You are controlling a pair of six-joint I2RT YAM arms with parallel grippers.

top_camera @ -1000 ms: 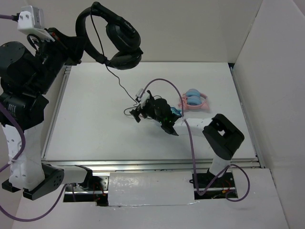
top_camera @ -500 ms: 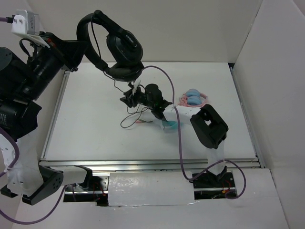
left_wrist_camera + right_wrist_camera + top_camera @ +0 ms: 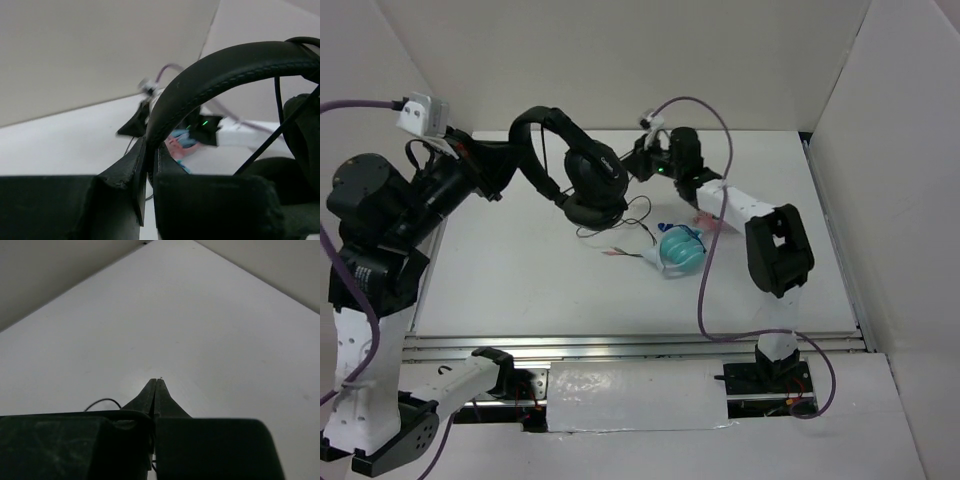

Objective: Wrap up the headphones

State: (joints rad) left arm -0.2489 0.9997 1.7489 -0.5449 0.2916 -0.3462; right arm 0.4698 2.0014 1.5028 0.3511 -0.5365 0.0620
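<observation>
Since half a second ago, the right end effector has been swung away from the middle of the worktop toward the far wall. The headphones have been carried lower and nearer the centre by the left end effector. The black headband is clamped between the left fingers (the grip is seen edge-on in the left wrist view). The headphones are thus held off the worktop, with the earcups hanging just beyond those fingertips and to their right. The right end effector is found just beside the upper earcup, with its jaws pressed together to a point. Whether a strand of the cable is nipped between them cannot be told; only a thin loop is seen lying left of the closed tips in the right wrist view. From the earcups the cable is trailed down onto the worktop, below the right end effector. The teal headphones are laid on the worktop nearer the arm bases than the right end effector. Something pink, probably the pink-and-blue headphones, is mostly hidden by that arm.
</observation>
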